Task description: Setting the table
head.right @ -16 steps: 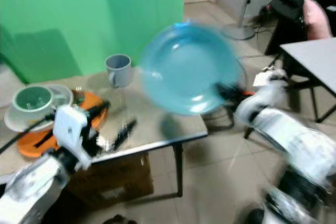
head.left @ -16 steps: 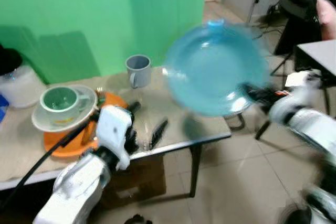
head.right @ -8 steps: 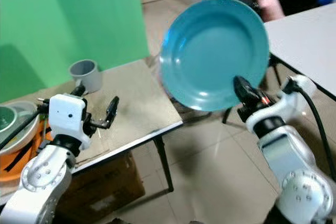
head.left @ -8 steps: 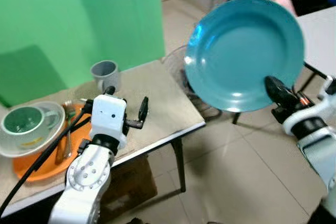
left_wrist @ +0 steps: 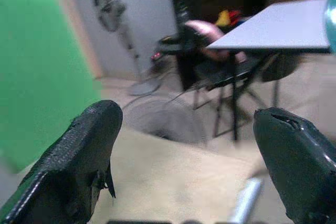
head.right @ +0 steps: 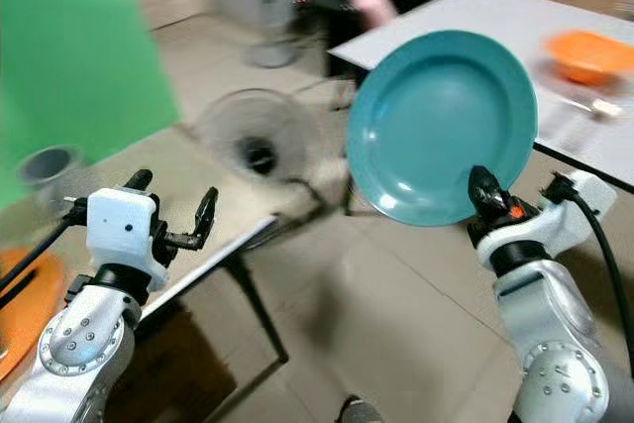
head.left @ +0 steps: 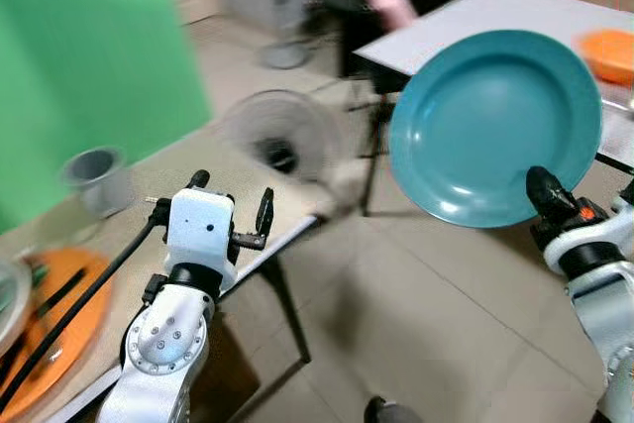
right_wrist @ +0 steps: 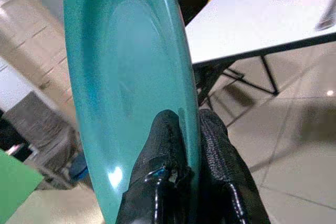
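Our right gripper (head.right: 482, 188) pinched the lower rim of the teal plate (head.right: 441, 126), holding it upright in the air near the white table (head.right: 475, 17); our left gripper (head.left: 231, 207) hung open and empty. We judged that so narrow an edge grip could let the glossy, unmarked plate pivot or slip during walking.

Bright even indoor light, background motion-blurred, soft shadows on floor (head.left: 416, 294)

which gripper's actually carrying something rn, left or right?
The right gripper: its fingers pinch the rim of the teal plate, held up on edge. The left gripper is spread open above the beige table, holding nothing.
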Controlling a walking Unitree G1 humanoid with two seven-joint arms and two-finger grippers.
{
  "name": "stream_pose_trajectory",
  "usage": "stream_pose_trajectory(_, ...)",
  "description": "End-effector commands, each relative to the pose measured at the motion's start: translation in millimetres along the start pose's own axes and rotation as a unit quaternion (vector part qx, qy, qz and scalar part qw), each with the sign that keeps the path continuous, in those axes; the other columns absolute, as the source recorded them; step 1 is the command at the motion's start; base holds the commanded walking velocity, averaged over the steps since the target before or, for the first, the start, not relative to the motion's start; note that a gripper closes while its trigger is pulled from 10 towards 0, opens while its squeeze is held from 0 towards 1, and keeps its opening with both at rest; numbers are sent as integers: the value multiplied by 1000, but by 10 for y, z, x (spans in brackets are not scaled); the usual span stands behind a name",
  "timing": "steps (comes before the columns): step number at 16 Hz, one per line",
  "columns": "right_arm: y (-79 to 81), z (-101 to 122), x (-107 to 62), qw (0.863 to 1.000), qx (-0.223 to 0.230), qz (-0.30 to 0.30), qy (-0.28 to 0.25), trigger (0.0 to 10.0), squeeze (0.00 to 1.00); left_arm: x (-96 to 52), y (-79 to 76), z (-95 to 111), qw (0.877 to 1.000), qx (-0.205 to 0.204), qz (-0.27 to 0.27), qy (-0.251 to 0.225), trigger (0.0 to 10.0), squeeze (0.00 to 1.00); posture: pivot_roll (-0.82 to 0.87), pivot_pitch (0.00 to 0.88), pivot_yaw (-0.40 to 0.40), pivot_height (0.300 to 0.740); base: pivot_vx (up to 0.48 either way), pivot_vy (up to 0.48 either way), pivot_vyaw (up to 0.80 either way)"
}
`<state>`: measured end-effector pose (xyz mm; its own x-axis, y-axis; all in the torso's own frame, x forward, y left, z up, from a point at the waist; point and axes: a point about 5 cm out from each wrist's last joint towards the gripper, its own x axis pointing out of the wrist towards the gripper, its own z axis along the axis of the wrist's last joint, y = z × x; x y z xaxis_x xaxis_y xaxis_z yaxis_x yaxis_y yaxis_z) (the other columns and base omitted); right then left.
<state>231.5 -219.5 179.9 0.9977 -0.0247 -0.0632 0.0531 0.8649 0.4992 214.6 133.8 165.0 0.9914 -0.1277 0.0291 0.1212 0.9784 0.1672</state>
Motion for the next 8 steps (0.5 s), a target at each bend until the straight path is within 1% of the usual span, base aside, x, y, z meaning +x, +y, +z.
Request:
stream_pose_trajectory(1, 80, 47, 16, 1000, -9, 16, -17, 10000, 0, -5, 38, 45, 1000, 6, 12, -10, 10000, 0, -111, 0, 96, 740, 0, 0, -800)
stream_pose_trajectory(3, 127, 31, 57, 999, -29, 22, -14, 10000, 0, 16, 120, 53, 999, 5, 33, -17, 10000, 0, -114, 0, 92, 740, 0, 0, -800)
stream_pose_trajectory(5, 147, 24, 99, 999, -38, 20, -10, 10000, 0, 15, 178, 57, 999, 3, 42, -22, 10000, 0, -114, 0, 88, 740, 0, 0, -800)
stream_pose_trajectory(8, 178, 1, 152, 999, -44, 21, -3, 10000, 0, -27, 238, 42, 999, 1, 50, -19, 10000, 0, -111, 0, 83, 740, 310, 0, -800)
